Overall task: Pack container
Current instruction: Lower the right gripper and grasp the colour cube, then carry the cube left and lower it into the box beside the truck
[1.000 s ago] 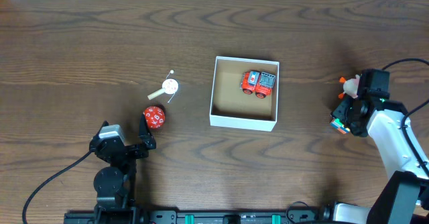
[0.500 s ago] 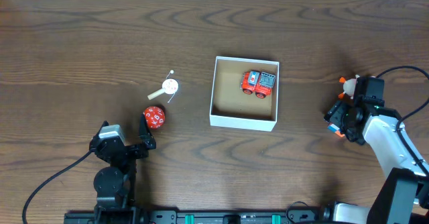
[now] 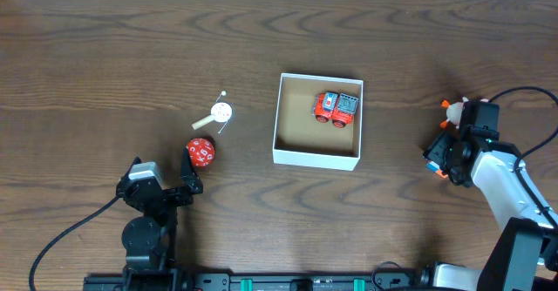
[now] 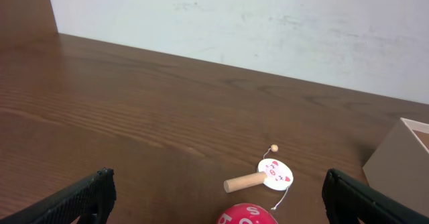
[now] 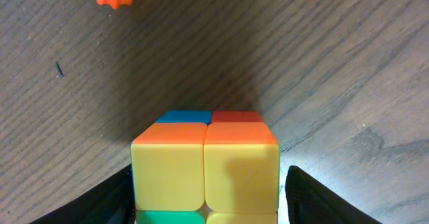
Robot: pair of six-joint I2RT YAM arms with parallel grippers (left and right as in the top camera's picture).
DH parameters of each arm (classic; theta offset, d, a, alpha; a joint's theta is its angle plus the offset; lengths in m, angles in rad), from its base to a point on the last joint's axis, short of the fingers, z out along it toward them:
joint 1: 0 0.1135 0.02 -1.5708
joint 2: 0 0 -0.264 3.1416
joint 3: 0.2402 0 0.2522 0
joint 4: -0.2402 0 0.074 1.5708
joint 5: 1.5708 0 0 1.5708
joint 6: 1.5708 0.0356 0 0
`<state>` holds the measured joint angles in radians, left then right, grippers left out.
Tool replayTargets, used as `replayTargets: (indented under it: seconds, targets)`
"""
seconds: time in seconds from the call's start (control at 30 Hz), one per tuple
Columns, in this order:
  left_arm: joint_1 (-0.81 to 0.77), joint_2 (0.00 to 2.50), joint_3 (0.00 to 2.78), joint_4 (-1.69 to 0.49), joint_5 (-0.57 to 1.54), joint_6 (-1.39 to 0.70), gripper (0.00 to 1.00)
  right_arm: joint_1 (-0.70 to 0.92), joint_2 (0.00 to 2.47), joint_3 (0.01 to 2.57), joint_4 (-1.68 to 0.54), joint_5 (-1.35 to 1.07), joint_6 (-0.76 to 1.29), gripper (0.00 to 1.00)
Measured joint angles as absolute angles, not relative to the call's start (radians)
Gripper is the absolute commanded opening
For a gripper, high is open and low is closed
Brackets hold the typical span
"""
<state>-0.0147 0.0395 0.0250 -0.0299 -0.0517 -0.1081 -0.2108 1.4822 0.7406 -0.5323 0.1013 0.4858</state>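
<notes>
White-and-tan square cardboard box [image 3: 316, 158] at desk [image 3: 105, 56] centre, red toy truck [image 3: 336, 108] inside toward its far-right corner.

Left pincer [image 4: 216, 196] spread wide by the near edge, red ball [image 4: 245, 215] just ahead.

Right pincer [image 5: 208, 197] near the right edge, open around a multicoloured plastic cube [image 5: 171, 163].

Dark wood table [image 3: 105, 47] w/ container [image 3: 316, 159], red ball [image 3: 200, 151], drum toy [image 3: 220, 113], orange-white toy [image 3: 453, 110].

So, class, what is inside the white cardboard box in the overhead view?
One red toy truck sits in the container's far right corner; the remaining tan floor shows bare. The patch beneath the truck is covered and cannot be seen.
</notes>
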Motion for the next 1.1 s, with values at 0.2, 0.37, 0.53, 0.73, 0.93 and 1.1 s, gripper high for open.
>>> replayTargets:
  seconds: [0.2, 0.37, 0.53, 0.73, 0.93, 1.1]
  targets:
    - [-0.015, 0.039, 0.025, -0.030, -0.052, -0.108, 0.98, -0.211, 1.493, 0.728, -0.505, 0.101, 0.486, 0.69]
    - [-0.015, 0.039, 0.025, -0.030, -0.052, -0.108, 0.98, -0.211, 1.531, 0.726, -0.492, 0.101, 0.485, 0.58]
    - [-0.015, 0.039, 0.025, -0.030, -0.052, -0.108, 0.98, -0.211, 1.544, 0.724, -0.482, 0.101, 0.485, 0.47]
    - [-0.015, 0.039, 0.025, -0.030, -0.052, -0.108, 0.98, -0.211, 1.544, 0.731, -0.506, 0.102, 0.472, 0.47]
    - [-0.015, 0.039, 0.025, -0.030, -0.052, -0.108, 0.98, -0.201, 1.546, 0.811, -0.626, 0.100, 0.451, 0.49]
    - [-0.015, 0.039, 0.025, -0.030, -0.052, -0.108, 0.98, -0.147, 1.547, 0.961, -0.722, 0.100, 0.415, 0.48]
